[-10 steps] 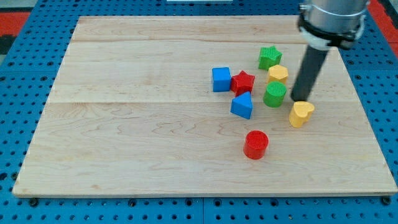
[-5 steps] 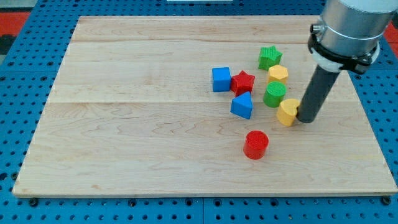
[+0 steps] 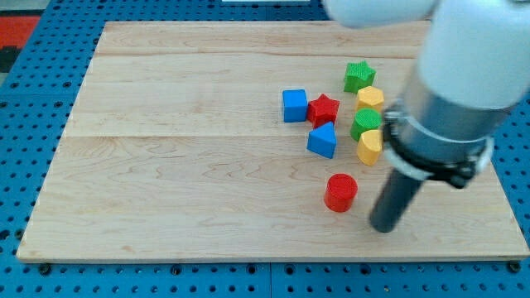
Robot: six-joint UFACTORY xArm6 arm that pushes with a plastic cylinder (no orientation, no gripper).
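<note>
While on wooden board (image 3: 166,165), my tip (image 3: 384,228) near red cylinder (image 3: 340,192).

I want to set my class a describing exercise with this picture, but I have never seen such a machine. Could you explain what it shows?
One camera looks down at a wooden board on a blue pegboard. The big grey and white shape at the view's right is the robot arm. It has no hand and holds nothing: it ends in a dark rod, and my tip rests on the board, right of the red cylinder, not touching it. Further up lie a yellow heart, green cylinder, yellow block, green star, red star, blue cube and blue wedge.
</note>
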